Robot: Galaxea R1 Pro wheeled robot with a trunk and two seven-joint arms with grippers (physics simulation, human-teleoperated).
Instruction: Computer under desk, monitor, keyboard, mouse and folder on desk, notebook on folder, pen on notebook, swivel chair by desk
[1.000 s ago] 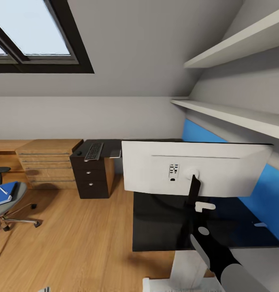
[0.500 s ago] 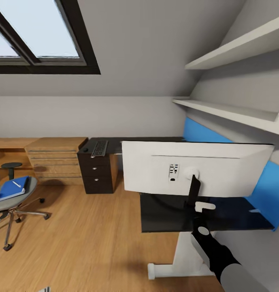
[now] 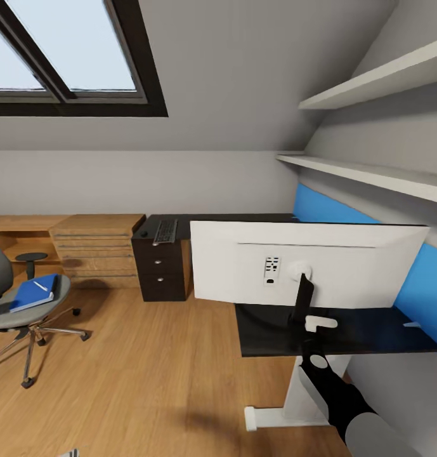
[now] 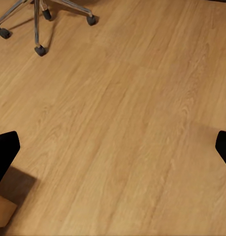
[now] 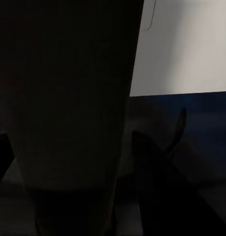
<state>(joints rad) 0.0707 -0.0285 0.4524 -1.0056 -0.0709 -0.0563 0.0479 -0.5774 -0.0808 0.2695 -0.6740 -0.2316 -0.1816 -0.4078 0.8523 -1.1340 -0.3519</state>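
My right gripper [image 3: 309, 322] is shut on the thin black stand of the monitor [image 3: 307, 263], whose white back faces me in the head view. The stand [image 5: 68, 113] looms dark in the right wrist view. The monitor hangs in front of the black desk [image 3: 370, 333]. On the desk's far wing lie the keyboard [image 3: 165, 231] and the mouse [image 3: 143, 233]. At the left stands the swivel chair [image 3: 15, 311], with the blue folder [image 3: 33, 293] and the white pen [image 3: 40, 285] on its seat. The notebook is too small to make out. The computer is out of view. My left gripper [image 4: 113, 152] is open over bare floor.
Black drawers [image 3: 161, 270] sit under the keyboard, with a light wooden cabinet [image 3: 94, 251] to their left. A white desk leg [image 3: 304, 397] stands below the monitor. A blue wall panel [image 3: 427, 279] and shelves [image 3: 370, 178] line the right wall. The chair's wheeled base [image 4: 39, 29] shows over wooden floor.
The whole head view has shifted: desk, drawers and chair sit further right in the picture and the desk looks farther off. The monitor stays in my right gripper at the same place in view.
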